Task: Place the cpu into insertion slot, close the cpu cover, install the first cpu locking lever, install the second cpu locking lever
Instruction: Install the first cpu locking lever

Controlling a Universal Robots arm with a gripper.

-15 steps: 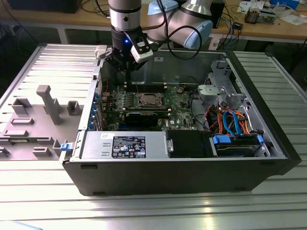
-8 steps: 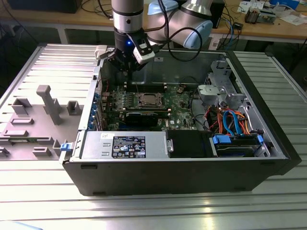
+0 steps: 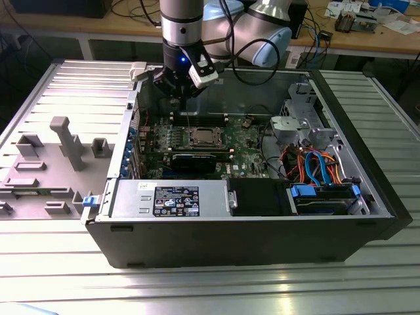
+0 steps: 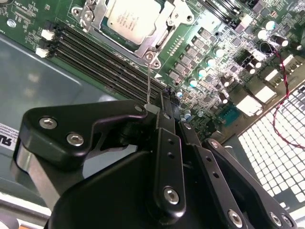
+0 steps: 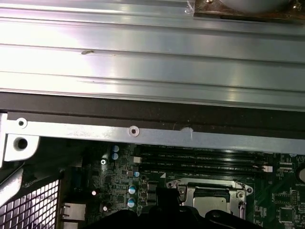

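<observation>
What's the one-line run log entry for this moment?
cpu: seated | cpu cover: closed over cpu | gripper: shut beside locking lever | locking lever: raised, not latched

Silver-topped square cpu [image 4: 129, 19] cut by the second wrist view's edge; thin locking lever's [image 4: 148, 83] upper end behind black gripper [image 4: 164, 107].

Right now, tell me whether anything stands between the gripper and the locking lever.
Nothing visible does. In the second wrist view the thin locking lever rises from beside the cpu cover straight to the gripper, which looks shut beside it. The cpu lies under that cover.
</observation>
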